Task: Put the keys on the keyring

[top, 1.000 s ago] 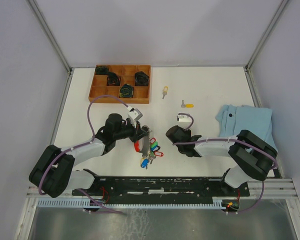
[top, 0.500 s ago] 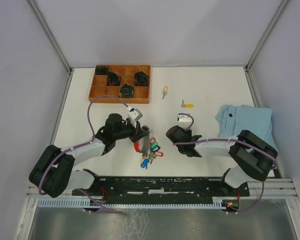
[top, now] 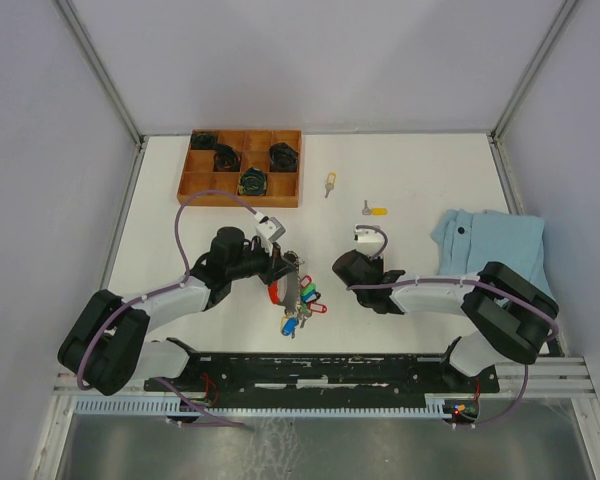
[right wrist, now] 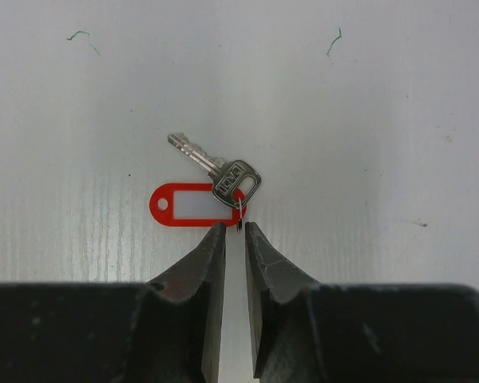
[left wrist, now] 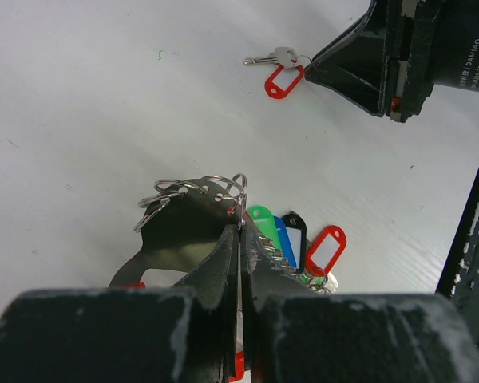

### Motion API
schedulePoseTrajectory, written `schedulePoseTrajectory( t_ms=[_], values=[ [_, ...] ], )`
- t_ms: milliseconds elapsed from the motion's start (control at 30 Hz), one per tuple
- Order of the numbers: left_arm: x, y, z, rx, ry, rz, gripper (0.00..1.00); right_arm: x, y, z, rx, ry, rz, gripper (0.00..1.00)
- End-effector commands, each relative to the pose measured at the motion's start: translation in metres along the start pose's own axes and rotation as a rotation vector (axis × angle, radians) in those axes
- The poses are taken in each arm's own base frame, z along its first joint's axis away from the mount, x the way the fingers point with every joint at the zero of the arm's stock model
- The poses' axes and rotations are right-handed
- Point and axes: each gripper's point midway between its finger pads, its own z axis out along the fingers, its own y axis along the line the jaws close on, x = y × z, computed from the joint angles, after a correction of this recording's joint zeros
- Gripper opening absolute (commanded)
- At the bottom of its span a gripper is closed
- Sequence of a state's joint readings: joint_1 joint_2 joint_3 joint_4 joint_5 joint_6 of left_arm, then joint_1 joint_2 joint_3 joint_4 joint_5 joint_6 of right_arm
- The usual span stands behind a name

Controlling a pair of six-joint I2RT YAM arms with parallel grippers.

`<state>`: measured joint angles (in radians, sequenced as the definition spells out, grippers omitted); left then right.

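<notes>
On the table [right wrist: 383, 96] lies a red-tag key [right wrist: 233, 183], its little ring between the almost-closed tips of our right gripper [right wrist: 234, 227]; we cannot tell if they pinch it. Close by, our left gripper [left wrist: 239, 230] squeezes the keyring [left wrist: 188, 223] tight.

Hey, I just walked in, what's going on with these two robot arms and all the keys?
The left gripper is shut on the keyring, pinching its wire ring with the coloured tags bunched beside it. The right gripper sits low over a red-tagged key lying on the table, jaws slightly apart, tips at its small ring. The left yellow-tagged key and right yellow-tagged key lie farther back, loose.
</notes>
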<state>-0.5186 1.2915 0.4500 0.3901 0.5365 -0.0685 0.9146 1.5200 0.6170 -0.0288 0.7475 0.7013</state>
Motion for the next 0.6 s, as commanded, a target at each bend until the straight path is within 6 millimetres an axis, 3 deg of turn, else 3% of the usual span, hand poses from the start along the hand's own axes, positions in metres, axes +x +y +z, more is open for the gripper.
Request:
schedulePoseTrajectory(
  t_ms=[0, 567],
  values=[
    [-0.027, -0.007, 0.002, 0.043, -0.059, 0.074, 0.03, -0.018, 0.004, 0.004, 0.018, -0.057, 0.026, 0.23],
    [-0.027, -0.007, 0.003, 0.045, -0.059, 0.075, 0.03, -0.011, 0.000, 0.014, 0.026, -0.055, 0.020, 0.18]
  ],
)
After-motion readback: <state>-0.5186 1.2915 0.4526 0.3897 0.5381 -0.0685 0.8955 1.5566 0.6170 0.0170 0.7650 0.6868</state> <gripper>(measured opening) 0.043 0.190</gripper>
